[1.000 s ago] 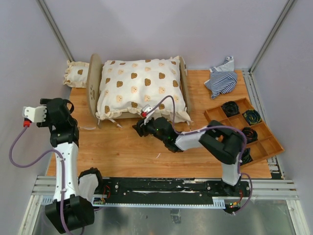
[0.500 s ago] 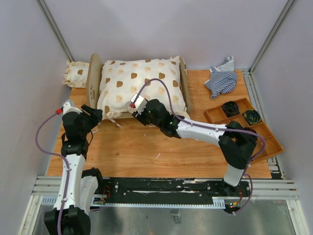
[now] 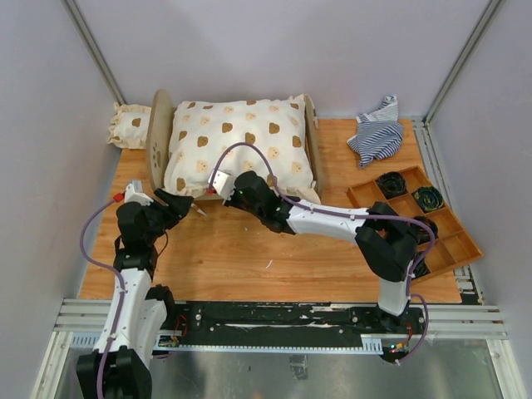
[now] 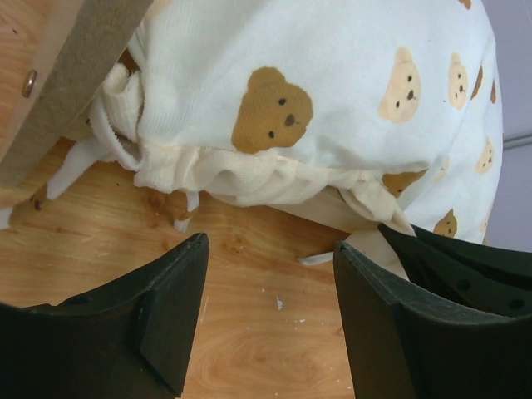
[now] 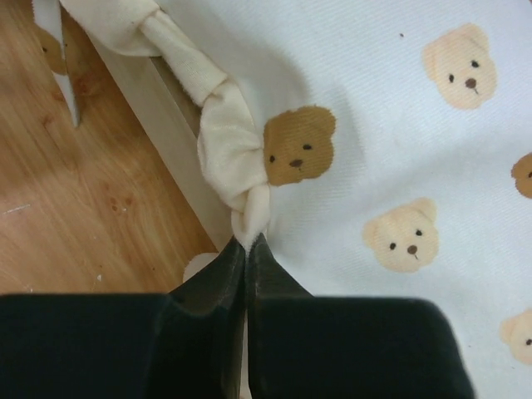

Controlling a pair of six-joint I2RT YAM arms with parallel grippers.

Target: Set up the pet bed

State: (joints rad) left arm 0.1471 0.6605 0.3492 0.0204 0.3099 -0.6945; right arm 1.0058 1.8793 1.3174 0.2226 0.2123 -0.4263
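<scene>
Pet bed [image 3: 158, 137] base hidden under cushion [image 3: 241, 141].

Cushion [image 3: 241, 141], striped cloth [image 3: 376, 135], tray [image 3: 455, 244], perhaps socks [image 3: 429, 198]

The top external camera looks down from above the near edge of the surface [image 3: 249, 249], taking in all of it. The wrist cameras sit close behind the left end effector [image 4: 270, 249] and right end effector [image 5: 247, 245], facing the near edge of the bear-print cushion [image 3: 241, 137], seen in all views.

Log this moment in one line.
left gripper: open, by cushion corner | right gripper: shut on cushion's ruffled edge | pet bed: cushion on it
</scene>
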